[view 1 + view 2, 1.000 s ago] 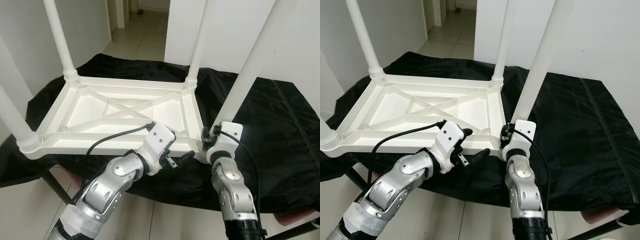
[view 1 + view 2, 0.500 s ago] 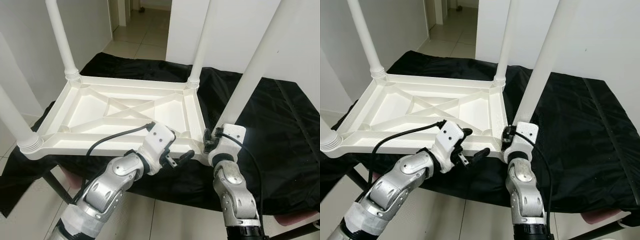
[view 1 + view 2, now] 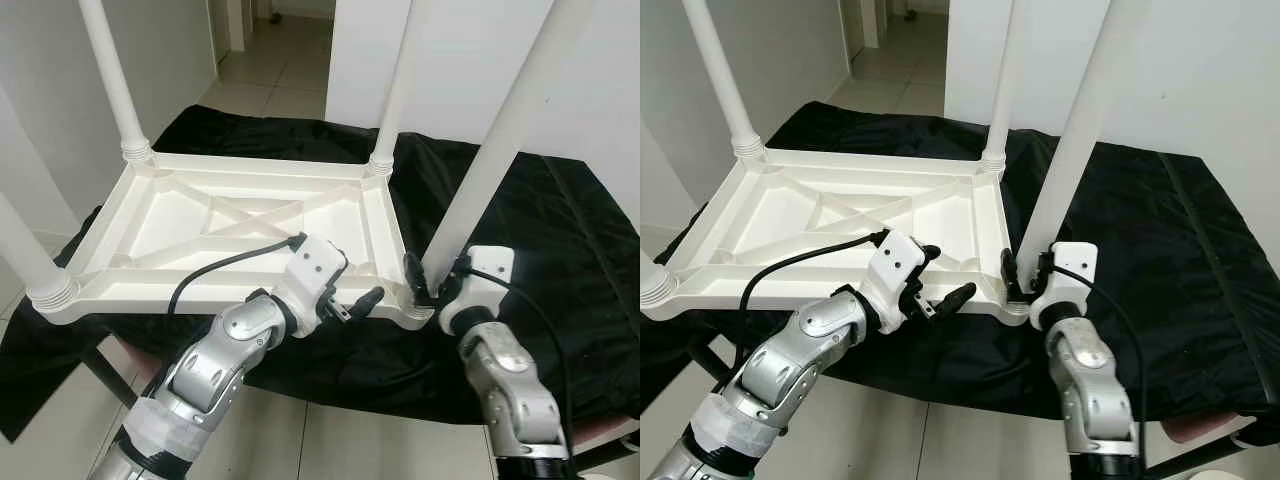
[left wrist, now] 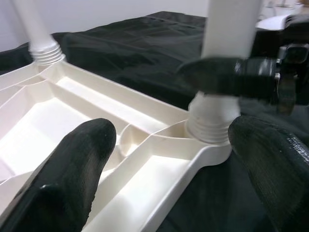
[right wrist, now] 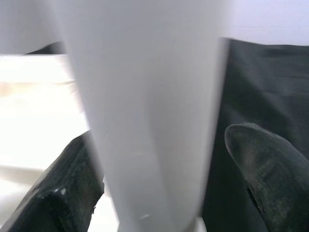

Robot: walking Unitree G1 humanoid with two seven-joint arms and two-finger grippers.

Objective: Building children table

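Observation:
A white plastic children's table (image 3: pixel 230 215) lies upside down on a black cloth, its legs pointing up. My right gripper (image 3: pixel 425 285) is open around the near right leg (image 3: pixel 490 170) just above its threaded base; the right wrist view has that leg (image 5: pixel 145 106) between the two fingers (image 5: pixel 270 169). My left gripper (image 3: pixel 948 272) is open at the table's front rim beside that corner. In the left wrist view its fingers (image 4: pixel 82 154) straddle the rim, with the leg's base (image 4: pixel 210 118) ahead.
The black cloth (image 3: pixel 560 220) covers a low stand and hangs over its edges. The other legs rise at the far left (image 3: pixel 105 70), far right (image 3: pixel 397 80) and near left (image 3: pixel 25 250). White walls stand close behind; a tiled hallway (image 3: pixel 270 70) opens beyond.
My right wrist has swung to the right around the near right leg while staying at it. The left gripper has stayed at the front rim. The camera has shifted slightly.

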